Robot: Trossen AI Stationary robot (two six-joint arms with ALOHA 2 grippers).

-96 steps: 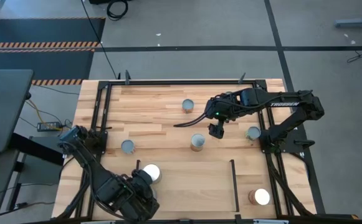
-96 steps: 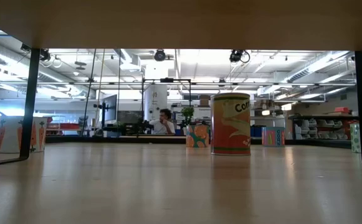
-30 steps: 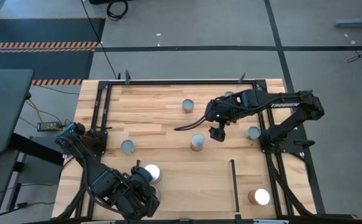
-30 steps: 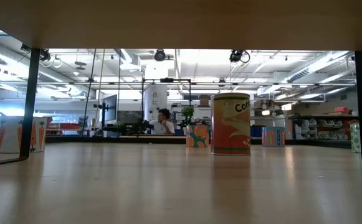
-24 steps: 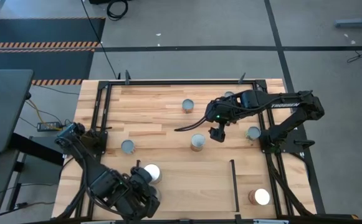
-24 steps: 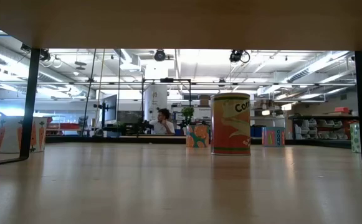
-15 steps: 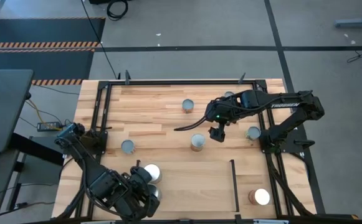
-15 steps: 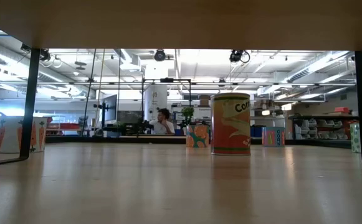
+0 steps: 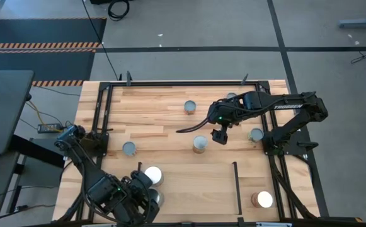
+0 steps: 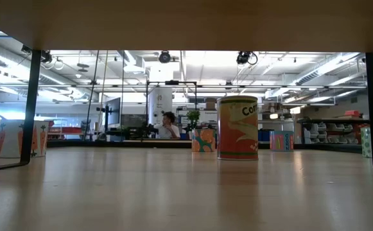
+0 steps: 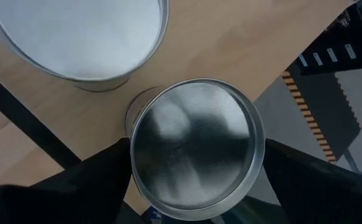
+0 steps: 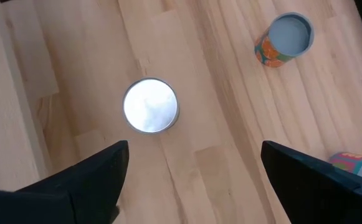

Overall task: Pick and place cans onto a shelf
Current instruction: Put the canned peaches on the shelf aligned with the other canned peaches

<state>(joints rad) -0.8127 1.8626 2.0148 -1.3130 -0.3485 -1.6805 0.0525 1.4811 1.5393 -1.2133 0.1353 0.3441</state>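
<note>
Jaws wide on both arms — left gripper straddles a half-hidden grey-topped can.

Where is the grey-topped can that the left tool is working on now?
In the high view, the grey-topped can sits on the left end of the raised shelf, between the left tool's open fingers, right beside the white-topped can.

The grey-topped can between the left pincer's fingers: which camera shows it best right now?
The left wrist view: the grey-topped can fills the frame between the left pincer's two dark fingers, beside a white-topped can. The high view shows only a sliver of it beside the arm. The right wrist view misses it; whether the low view shows it is unclear.
</note>
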